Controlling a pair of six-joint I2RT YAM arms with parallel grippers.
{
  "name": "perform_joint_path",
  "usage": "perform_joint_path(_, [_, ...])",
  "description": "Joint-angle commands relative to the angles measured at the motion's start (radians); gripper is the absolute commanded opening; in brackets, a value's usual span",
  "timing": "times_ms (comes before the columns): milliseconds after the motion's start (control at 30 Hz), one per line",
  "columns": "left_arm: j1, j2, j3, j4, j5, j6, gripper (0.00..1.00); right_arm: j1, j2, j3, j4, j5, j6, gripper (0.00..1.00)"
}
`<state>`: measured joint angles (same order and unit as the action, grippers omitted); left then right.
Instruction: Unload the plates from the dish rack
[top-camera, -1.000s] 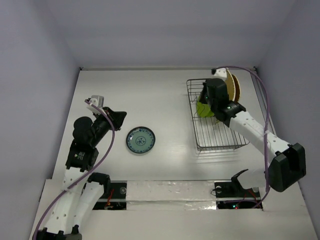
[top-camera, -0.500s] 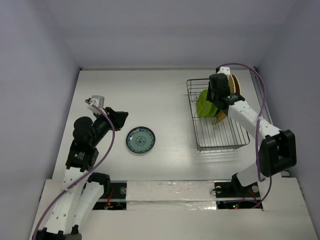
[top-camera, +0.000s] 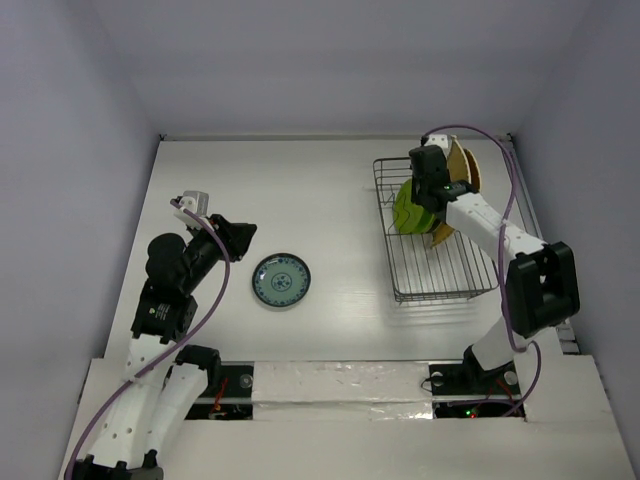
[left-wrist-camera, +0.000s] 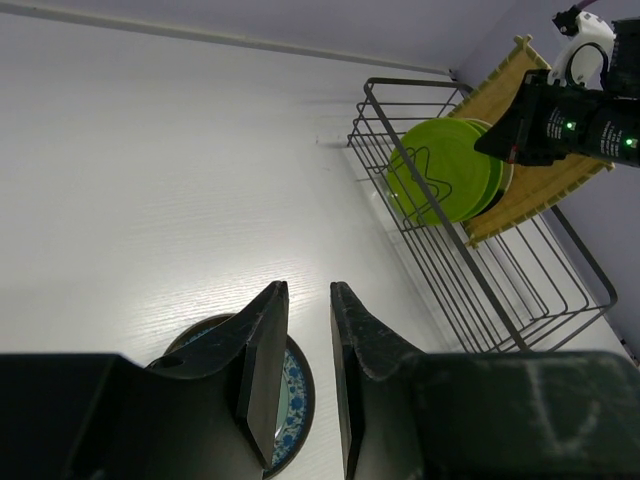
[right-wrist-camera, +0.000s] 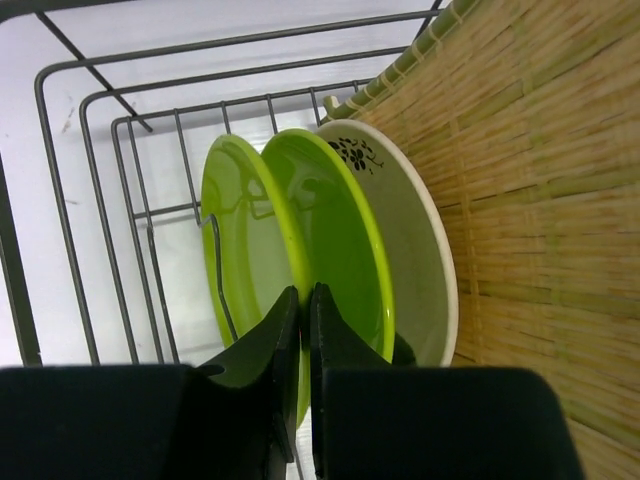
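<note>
Top view: left gripper (top-camera: 243, 232) is held over the table (top-camera: 330, 190), near the blue plate (top-camera: 281, 279). That plate lies flat on the table, well apart from the rack (top-camera: 440, 285). Right gripper (top-camera: 418, 198) is down at the rack's far end, on the lime plates (top-camera: 404, 212). Yellow plate (top-camera: 463, 168) stands at the far right corner.

Left wrist: left gripper (left-wrist-camera: 308, 290) jaws slightly parted, nothing between them. Blue plate (left-wrist-camera: 298, 395) lies below the fingertips. Lime plates (left-wrist-camera: 445, 170) stand on edge in the rack (left-wrist-camera: 410, 82), with the yellow plate (left-wrist-camera: 530, 190) leaning behind and the right gripper (left-wrist-camera: 487, 145) at their edge.

Right wrist: right gripper (right-wrist-camera: 303, 300) is pinched onto the rim of the front lime plate (right-wrist-camera: 245, 250). Behind it, in order, stand the rear lime plate (right-wrist-camera: 335, 230), the cream plate (right-wrist-camera: 415, 260) and the yellow plate (right-wrist-camera: 520, 150), all upright in the rack (right-wrist-camera: 240, 42)
</note>
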<state>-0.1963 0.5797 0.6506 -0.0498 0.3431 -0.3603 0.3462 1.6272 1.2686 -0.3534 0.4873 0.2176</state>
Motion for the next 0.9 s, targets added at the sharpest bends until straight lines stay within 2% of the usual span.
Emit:
perform_joint_path(0, [-0.005, -0.006, 0.034, 0.038, 0.011, 0.007, 0.21, -0.009, -0.064, 0.048, 0.031, 0.031, 0.008, 0.04])
perform_joint_path(167, [-0.005, -0.006, 0.034, 0.039, 0.011, 0.006, 0.21, -0.009, -0.159, 0.058, 0.059, 0.076, -0.010, 0.02])
perform_joint_path(367, [-0.005, -0.003, 0.034, 0.039, 0.011, 0.004, 0.21, -0.009, -0.280, 0.100, 0.048, 0.047, -0.026, 0.01])
perform_joint_path(533, [-0.005, -0.004, 0.035, 0.041, 0.010, 0.004, 0.21, 0.034, -0.363, 0.065, 0.071, -0.087, -0.004, 0.00])
perform_joint_path(667, [0.005, -0.004, 0.035, 0.038, 0.007, 0.003, 0.22, 0.137, -0.388, -0.023, 0.181, -0.382, 0.096, 0.00])
perform_joint_path(700, [0.005, -0.006, 0.037, 0.036, 0.001, 0.004, 0.22, 0.164, -0.382, -0.061, 0.209, -0.416, 0.112, 0.00])
perform_joint_path(867, [0.005, -0.004, 0.038, 0.033, -0.003, 0.006, 0.22, 0.348, -0.271, -0.071, 0.284, -0.458, 0.183, 0.00])
